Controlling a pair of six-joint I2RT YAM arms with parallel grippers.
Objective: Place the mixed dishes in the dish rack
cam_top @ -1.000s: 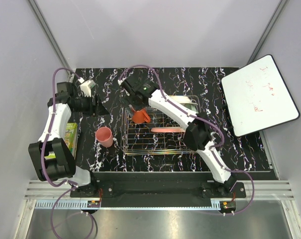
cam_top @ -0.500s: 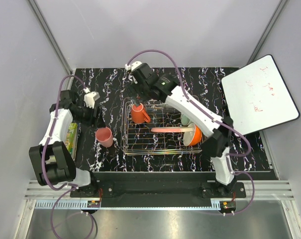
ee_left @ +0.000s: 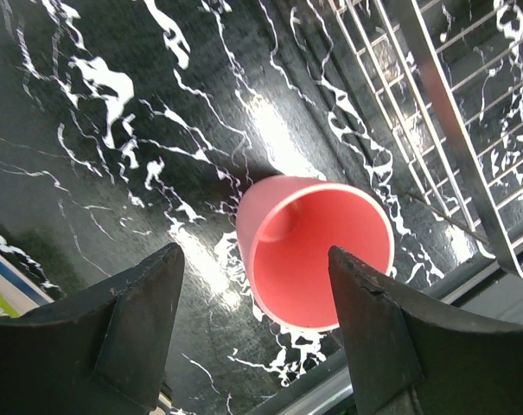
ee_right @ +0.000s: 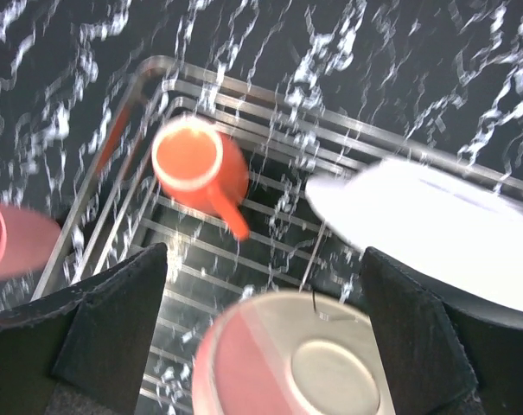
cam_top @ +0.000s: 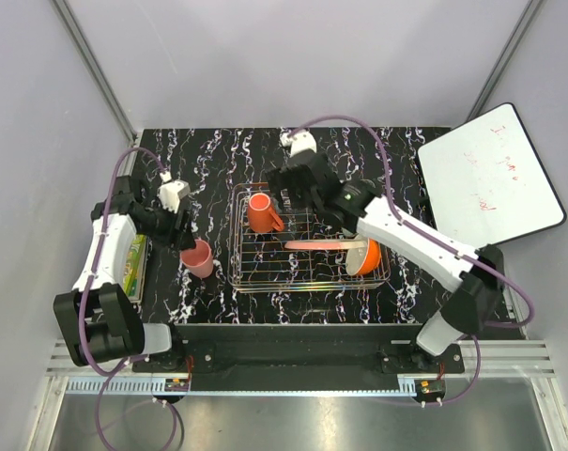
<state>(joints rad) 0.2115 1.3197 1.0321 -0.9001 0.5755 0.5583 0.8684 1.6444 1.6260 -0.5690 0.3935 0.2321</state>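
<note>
So the orange mug (cam_top: 261, 212) sits in the dish rack (cam_top: 284, 268) now. Our right gripper (ee_right: 263, 255) backs off, jaws wide, empty. Our left gripper (ee_left: 254, 259) drops toward the smaller pink mug (ee_left: 317, 255) on the worktop (cam_top: 199, 160), jaws open, empty.

The silver wire dish rack (cam_top: 265, 265) sits mid-worktop (cam_top: 415, 150), already partly loaded. An orange mug (cam_top: 260, 212) stands upside down in its far-left corner, mouth down, handle pointing toward the rack's middle. A pink-and-peach plate (cam_top: 314, 245) stands on edge across the centre. To its right an orange bowl (cam_top: 365, 256) is tipped on its side. A white plate (ee_right: 434, 225) is in the far part, blurred. The smaller pink mug (ee_left: 317, 251) stands upright on the worktop, just left of the rack.
</note>
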